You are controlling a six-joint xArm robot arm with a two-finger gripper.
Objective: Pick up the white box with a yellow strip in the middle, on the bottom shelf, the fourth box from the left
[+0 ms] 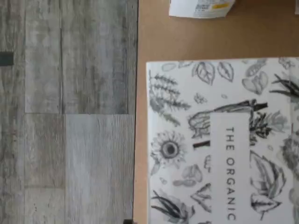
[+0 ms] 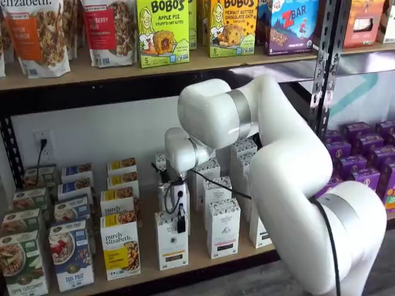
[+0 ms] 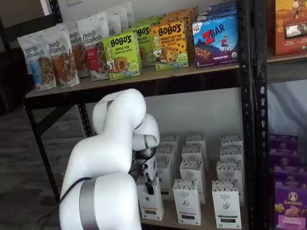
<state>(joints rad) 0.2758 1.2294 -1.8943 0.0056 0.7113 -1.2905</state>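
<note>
The fingers (image 2: 181,221) hang directly over the white box (image 2: 171,242), which stands upright at the front edge of the bottom shelf (image 2: 203,259), its long axis vertical. Seen side-on in both shelf views, I cannot tell whether they are apart or together. They look to straddle the box's top, so the box lies straight below.

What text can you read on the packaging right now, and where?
"THE ORGANIC": white box, wrist view.
"BOBO'S APPLE PIE": green box.
"BOBO'S PEANUT BUTTER CHOCOLATE CHIP": yellow box.
"ZBAR": blue box.
"purely elizabeth": bottom shelf box.
"Annie's": purple box.
Smaller print: unreadable.
</note>
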